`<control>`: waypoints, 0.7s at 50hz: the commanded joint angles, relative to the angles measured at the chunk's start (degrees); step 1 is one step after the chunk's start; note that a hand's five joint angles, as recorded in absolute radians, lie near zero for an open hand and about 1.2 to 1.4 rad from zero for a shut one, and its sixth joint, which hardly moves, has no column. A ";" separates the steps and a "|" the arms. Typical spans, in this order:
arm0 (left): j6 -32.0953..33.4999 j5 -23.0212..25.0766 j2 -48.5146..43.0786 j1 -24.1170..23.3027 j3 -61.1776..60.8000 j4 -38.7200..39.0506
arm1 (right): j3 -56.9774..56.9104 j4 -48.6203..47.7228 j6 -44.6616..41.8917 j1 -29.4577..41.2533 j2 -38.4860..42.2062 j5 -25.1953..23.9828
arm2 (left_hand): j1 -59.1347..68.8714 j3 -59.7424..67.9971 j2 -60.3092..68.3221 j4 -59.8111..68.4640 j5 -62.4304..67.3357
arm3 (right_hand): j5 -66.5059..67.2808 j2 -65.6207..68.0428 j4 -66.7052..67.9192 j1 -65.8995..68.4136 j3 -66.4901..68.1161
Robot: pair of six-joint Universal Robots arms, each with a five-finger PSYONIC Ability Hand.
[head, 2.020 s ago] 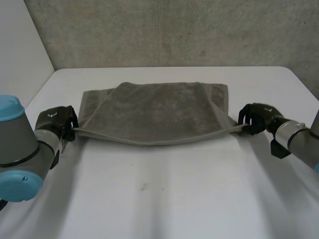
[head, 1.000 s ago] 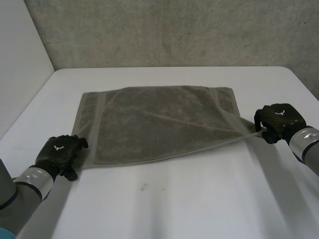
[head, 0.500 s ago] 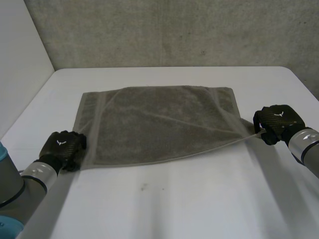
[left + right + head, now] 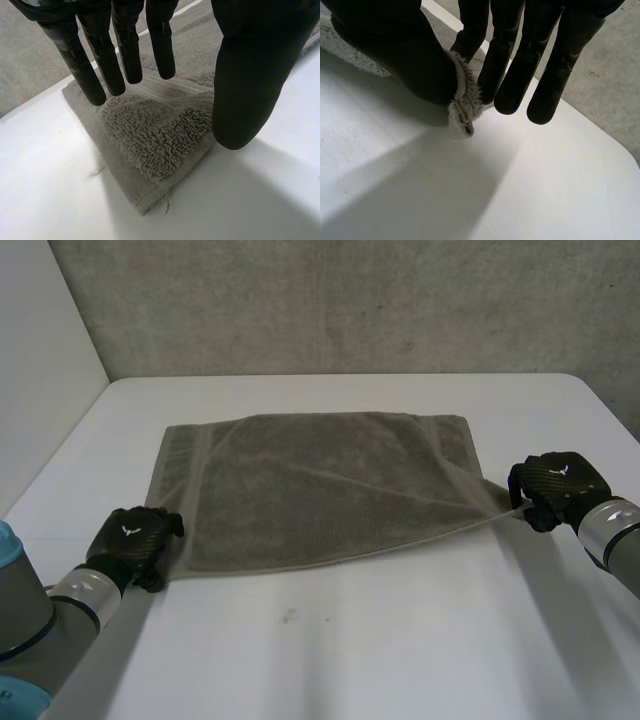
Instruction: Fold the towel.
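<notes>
Grey towel lies spread on the white table, centre and towards the far side. Left hand is at the near-left corner, fingers straight and apart from the thumb, gripping nothing. That corner lies flat on the table beneath them. On the right, the right hand pinches the near-right corner between thumb and fingers, drawing it out to a point.
</notes>
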 commanded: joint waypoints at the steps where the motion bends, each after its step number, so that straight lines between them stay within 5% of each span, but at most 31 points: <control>1: 0.20 0.01 -0.94 0.01 1.30 0.18 | -0.08 -0.01 -0.10 0.00 0.16 0.00 | 6.57 6.82 7.02 7.11 7.08 | 13.27 12.16 11.46 1.58 11.89; 16: 0.11 -0.08 -5.60 -0.08 7.45 0.18 | -0.26 -0.18 -0.37 0.00 0.77 0.09 | 22.23 22.47 22.67 22.77 22.74 | 13.27 12.16 11.46 1.58 11.89; 23: 0.11 -0.43 -6.75 -0.08 9.04 0.18 | -0.26 -0.18 -0.45 0.00 0.77 0.00 | 49.61 49.85 50.05 50.15 50.12 | 13.27 12.16 11.46 1.58 11.89; 35: -0.50 -0.70 2.83 -1.48 3.24 -1.14 | -1.49 1.66 -0.89 0.18 0.25 -0.53 | 49.63 49.87 50.07 50.17 50.14 | 13.27 12.16 11.46 1.58 11.89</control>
